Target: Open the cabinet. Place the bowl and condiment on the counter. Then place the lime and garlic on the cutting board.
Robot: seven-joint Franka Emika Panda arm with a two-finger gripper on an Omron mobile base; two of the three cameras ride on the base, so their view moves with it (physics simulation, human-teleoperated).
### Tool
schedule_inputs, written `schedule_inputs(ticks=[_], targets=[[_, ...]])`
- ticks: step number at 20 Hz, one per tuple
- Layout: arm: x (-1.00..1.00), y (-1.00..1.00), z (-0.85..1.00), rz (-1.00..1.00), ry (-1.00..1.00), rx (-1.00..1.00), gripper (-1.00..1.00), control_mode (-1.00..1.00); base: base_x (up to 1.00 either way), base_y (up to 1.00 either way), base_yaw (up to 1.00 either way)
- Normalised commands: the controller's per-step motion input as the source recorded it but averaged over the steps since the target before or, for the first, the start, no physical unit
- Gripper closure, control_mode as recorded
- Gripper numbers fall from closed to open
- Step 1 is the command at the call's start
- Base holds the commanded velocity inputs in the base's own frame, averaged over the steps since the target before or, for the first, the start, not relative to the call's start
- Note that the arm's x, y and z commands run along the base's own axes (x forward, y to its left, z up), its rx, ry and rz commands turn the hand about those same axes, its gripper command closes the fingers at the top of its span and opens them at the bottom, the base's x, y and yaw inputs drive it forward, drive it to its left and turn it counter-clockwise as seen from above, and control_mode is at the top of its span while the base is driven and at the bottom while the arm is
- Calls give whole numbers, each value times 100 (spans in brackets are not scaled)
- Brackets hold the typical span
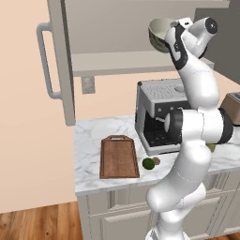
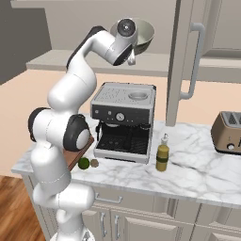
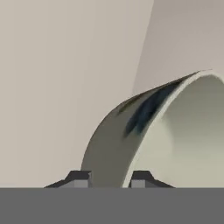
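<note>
Hand view: our fingers straddle the bowl rim, seemingly pinching it, up in the open cabinet. At twelve o'clock above the bench, that thin hold could slip, we judge, dropping the tilted bowl.

**Colours and patterns around the hand**

At the hand, with dark fingertips, the bowl is shiny grey-olive outside, pale inside and at the rim; the cabinet around it is grey-beige; below, the surface is white with grey veins; cutting board dark brown; lime dark green; condiment yellow-olive; garlic tan-brown.
</note>
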Motion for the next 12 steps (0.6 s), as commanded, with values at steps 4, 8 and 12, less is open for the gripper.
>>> schedule_inputs(ticks=[4, 8, 12], targets=[[-11, 0, 0, 0, -1, 2, 100, -100, 0, 0, 0], [-18, 0, 0, 0, -2, 1, 100, -100, 0, 0, 0], [-24, 0, 4, 0, -2, 0, 100, -100, 0, 0, 0]])
